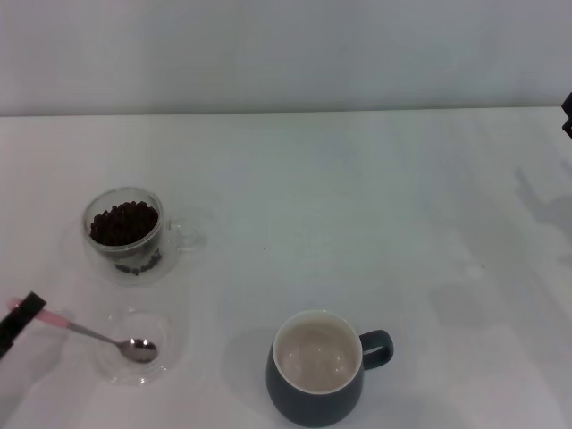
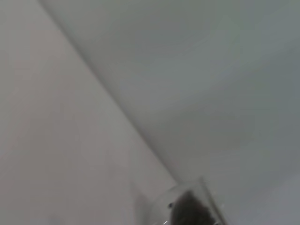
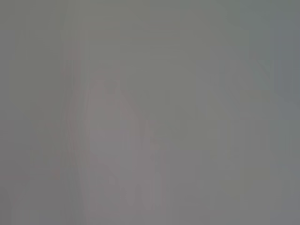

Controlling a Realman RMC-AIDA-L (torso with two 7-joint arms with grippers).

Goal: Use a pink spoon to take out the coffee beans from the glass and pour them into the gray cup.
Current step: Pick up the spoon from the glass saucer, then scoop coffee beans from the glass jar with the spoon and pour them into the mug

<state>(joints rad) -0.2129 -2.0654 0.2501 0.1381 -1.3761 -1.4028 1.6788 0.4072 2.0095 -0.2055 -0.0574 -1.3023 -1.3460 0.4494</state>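
Observation:
The glass (image 1: 123, 231) stands at the left of the white table, filled with dark coffee beans (image 1: 123, 222); its rim and beans (image 2: 191, 210) also show in the left wrist view. The pink spoon (image 1: 89, 333) lies nearer the front, its metal bowl resting in a flat clear dish (image 1: 165, 332). My left gripper (image 1: 20, 320) comes in from the left edge, one black finger lying across the pink handle's end. The gray cup (image 1: 315, 393) with a cream inside stands at the front centre, its handle pointing right. My right gripper (image 1: 567, 114) barely shows at the right edge.
The white table (image 1: 357, 197) runs back to a pale wall. A few beans lie in the double bottom of the glass. The right wrist view shows only a blank grey surface.

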